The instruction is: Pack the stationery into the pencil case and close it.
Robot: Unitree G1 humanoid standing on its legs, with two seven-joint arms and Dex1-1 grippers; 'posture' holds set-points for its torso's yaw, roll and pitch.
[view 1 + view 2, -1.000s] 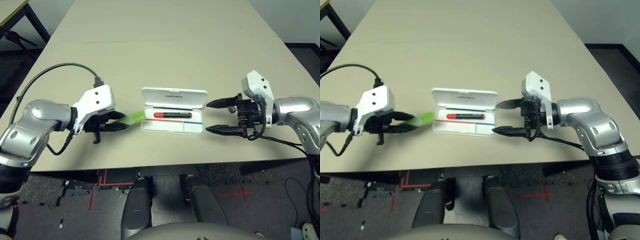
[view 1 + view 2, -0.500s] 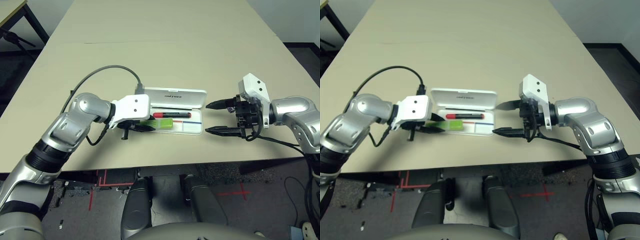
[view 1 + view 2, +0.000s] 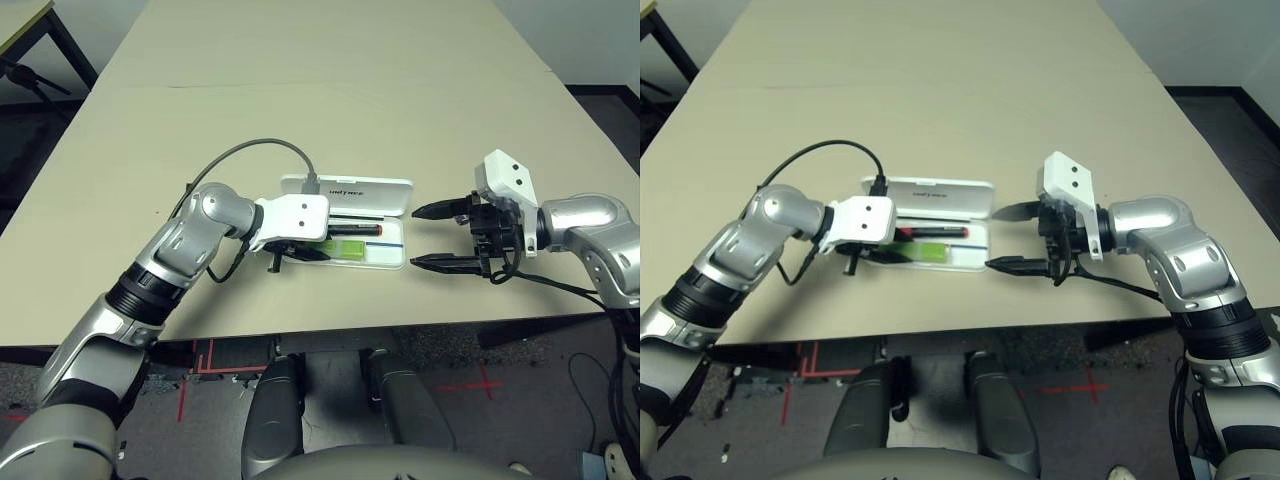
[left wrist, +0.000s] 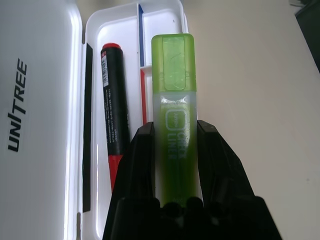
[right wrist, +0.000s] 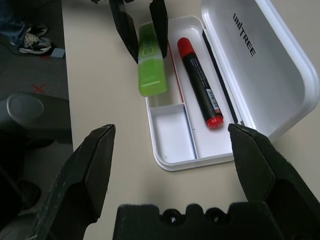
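From the head views, the white hard-plastic hinged pencil case point(image 3: 345, 232) lies open on the beige bench point(image 3: 330, 90), lid laid back, with the black marker with red ends point(image 3: 352, 230) already in its tray. The left gripper point(image 3: 305, 252) reaches over the case's near-left corner, holding the flat light-green translucent bar point(image 3: 338, 247) above the tray's front compartment. The right gripper point(image 3: 436, 236) hovers just beside the case's right end, fingers spread wide and holding nothing. In the left wrist view, the two black fingers point(image 4: 142, 155) pinch the green bar point(image 4: 172, 100) across its pale body, its capped end jutting out over the front strip of the tray beside the marker point(image 4: 113, 110). In the right wrist view, the wide-apart fingers point(image 5: 92, 165) frame the open case point(image 5: 270, 65), where the bar point(image 5: 151, 65) hangs over the near rim, partly overlapping the tray. The bar looks light, stiff and smooth, so a grip across its flat middle should hold; the case seems rigid, and its lid is probably best pushed along the free long edge.
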